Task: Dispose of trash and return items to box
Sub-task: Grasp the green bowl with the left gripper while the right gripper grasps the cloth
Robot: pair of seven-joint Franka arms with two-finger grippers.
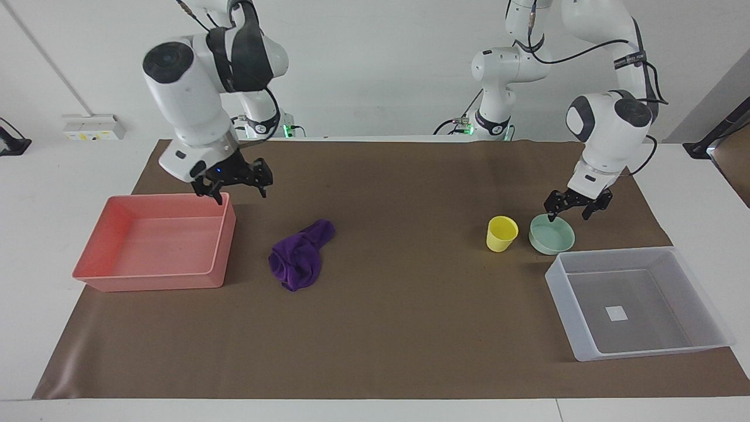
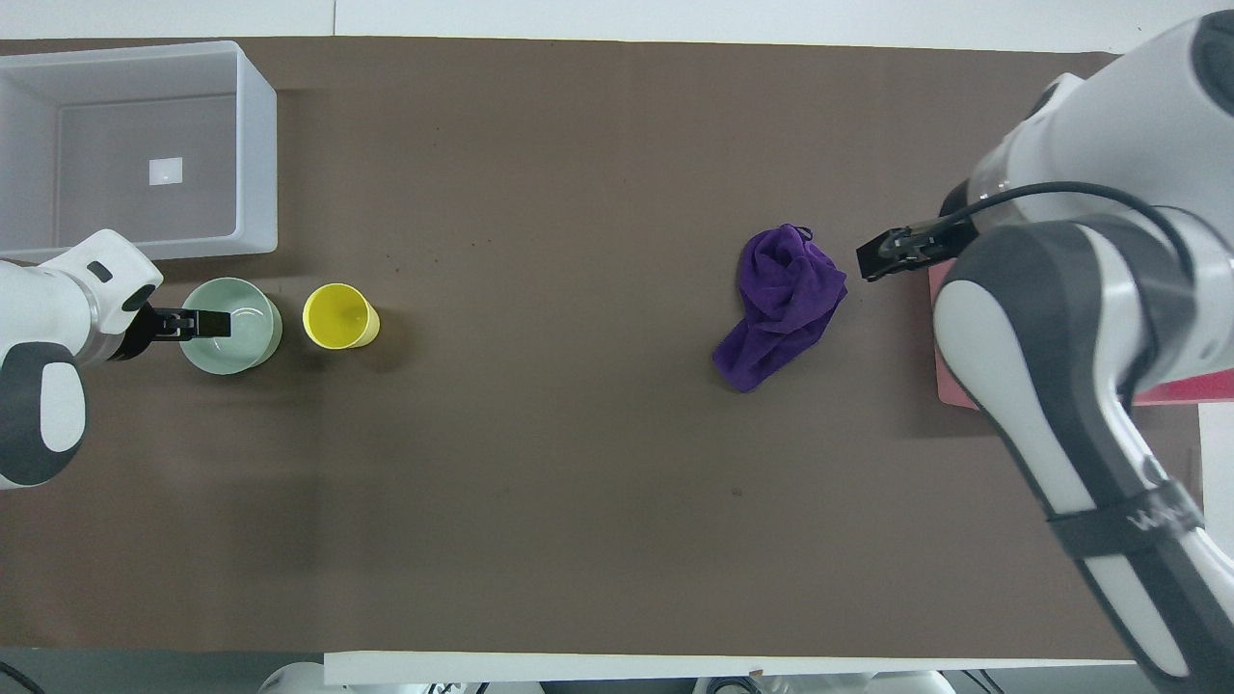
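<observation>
Facing view: L gripper (image 1: 567, 207) hangs low over bowl (image 1: 551, 234), wrist bent down, fingers spread. R gripper (image 1: 239, 186) hovers by tray (image 1: 153, 241) corner nearest robots, fingers spread. Cloth (image 1: 301, 255) lies beside tray; cup (image 1: 501, 233) just beside bowl; box (image 1: 636, 302) farther from robots than bowl.

Overhead view: L gripper (image 2: 198, 325) covers bowl (image 2: 241, 342) rim. R gripper (image 2: 897, 253) sits between cloth (image 2: 783, 303) and tray (image 2: 1181, 387). R forearm band has writing, not legible. Box (image 2: 255, 154) floor has a blank white square.

Bare mat (image 1: 398, 193) lies between purple cloth (image 1: 300, 256) and yellow cup (image 1: 501, 233).
</observation>
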